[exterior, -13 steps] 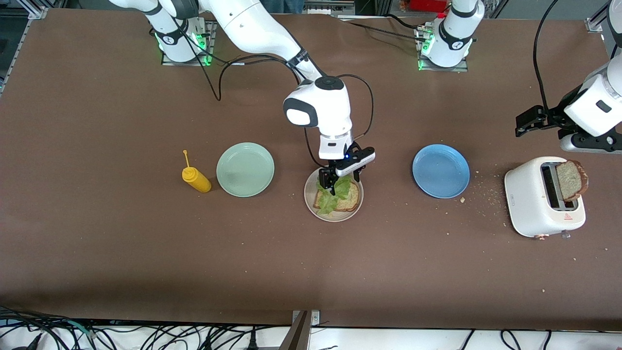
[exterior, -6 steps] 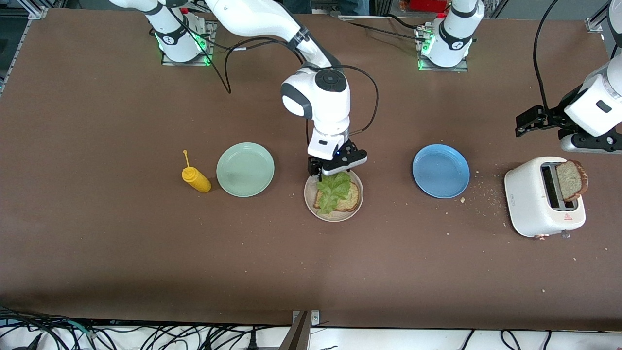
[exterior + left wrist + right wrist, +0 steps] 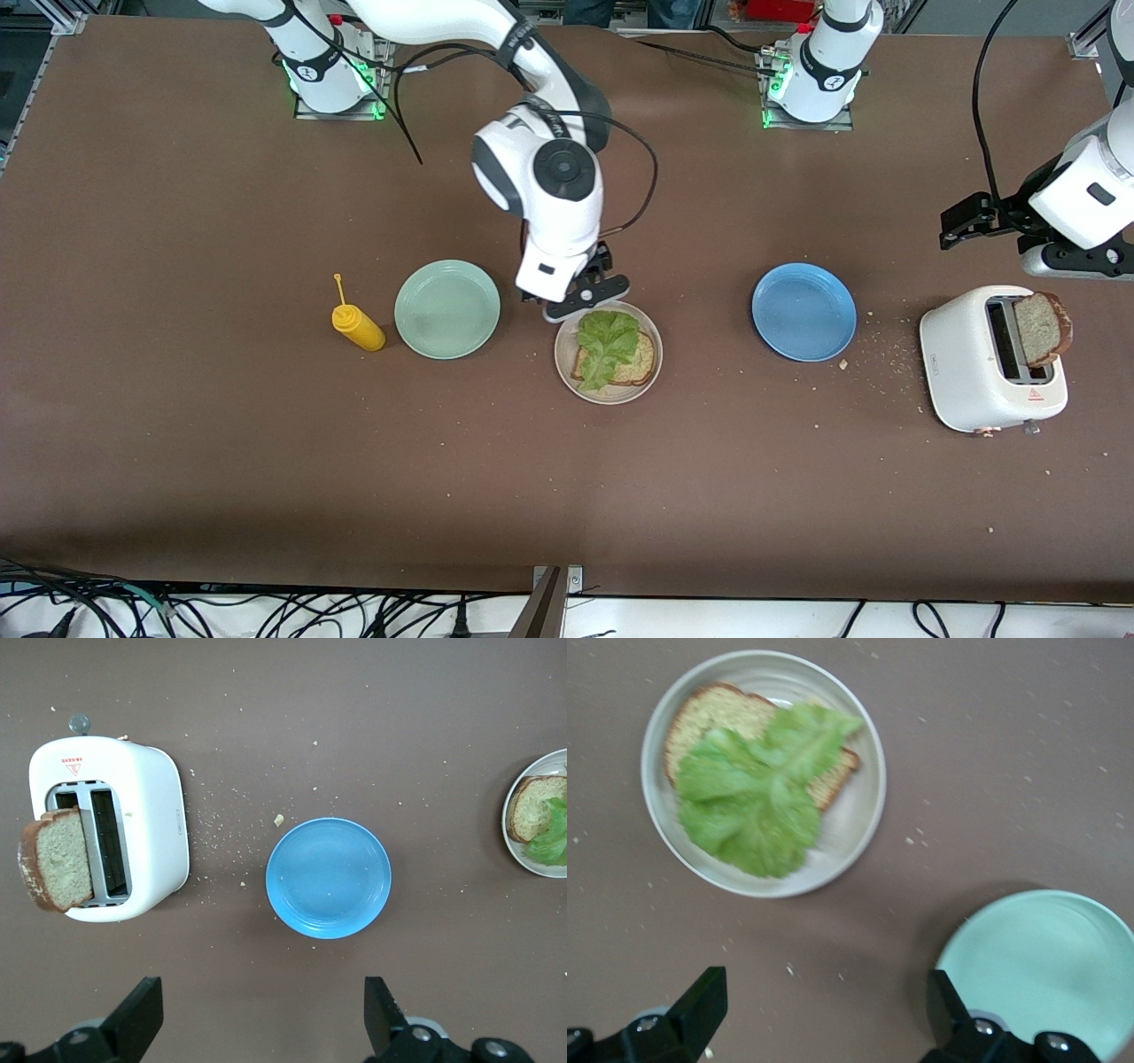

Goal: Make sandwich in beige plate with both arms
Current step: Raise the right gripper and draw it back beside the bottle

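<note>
The beige plate [image 3: 611, 395] sits mid-table with one bread slice [image 3: 641, 360] on it and a green lettuce leaf [image 3: 606, 341] lying on the slice. My right gripper [image 3: 580, 294] is open and empty. It hangs in the air over the table by the plate's rim, toward the mint-green plate. The right wrist view shows the plate [image 3: 859, 835], the slice [image 3: 713, 713] and the lettuce [image 3: 757, 788] clear of my gripper [image 3: 824, 1010]. A second bread slice [image 3: 1041, 330] stands in the toaster [image 3: 974, 372]. My left gripper [image 3: 967, 218] waits open and empty above the table near the toaster.
A mint-green plate [image 3: 447, 308] and a yellow squeeze bottle [image 3: 357, 326] lie toward the right arm's end. A blue plate [image 3: 803, 311] lies between the beige plate and the toaster, with crumbs scattered around it. The left wrist view shows the toaster [image 3: 151, 815] and the blue plate [image 3: 329, 877].
My right gripper rose off the beige plate and drew back toward the mint-green plate. The lettuce still lies on the bread slice. The left arm has not moved.
</note>
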`<action>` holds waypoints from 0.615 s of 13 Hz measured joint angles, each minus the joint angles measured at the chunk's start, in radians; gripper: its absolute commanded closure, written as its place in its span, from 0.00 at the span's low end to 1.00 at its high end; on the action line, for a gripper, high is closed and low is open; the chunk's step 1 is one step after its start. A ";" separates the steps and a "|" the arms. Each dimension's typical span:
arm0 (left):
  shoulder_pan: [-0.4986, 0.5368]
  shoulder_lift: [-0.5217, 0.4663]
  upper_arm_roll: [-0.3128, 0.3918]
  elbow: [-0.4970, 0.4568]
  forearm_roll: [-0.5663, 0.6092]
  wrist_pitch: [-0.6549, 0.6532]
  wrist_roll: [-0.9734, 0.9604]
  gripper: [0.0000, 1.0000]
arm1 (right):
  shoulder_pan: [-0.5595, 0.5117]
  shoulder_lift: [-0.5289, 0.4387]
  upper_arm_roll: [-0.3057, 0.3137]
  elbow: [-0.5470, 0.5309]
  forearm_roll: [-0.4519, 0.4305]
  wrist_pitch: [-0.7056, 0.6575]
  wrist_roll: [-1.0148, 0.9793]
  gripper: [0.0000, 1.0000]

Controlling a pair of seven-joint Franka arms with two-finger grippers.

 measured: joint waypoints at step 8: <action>0.000 0.000 0.000 0.000 0.000 0.000 0.000 0.00 | -0.194 -0.085 -0.011 -0.010 0.131 -0.202 -0.074 0.00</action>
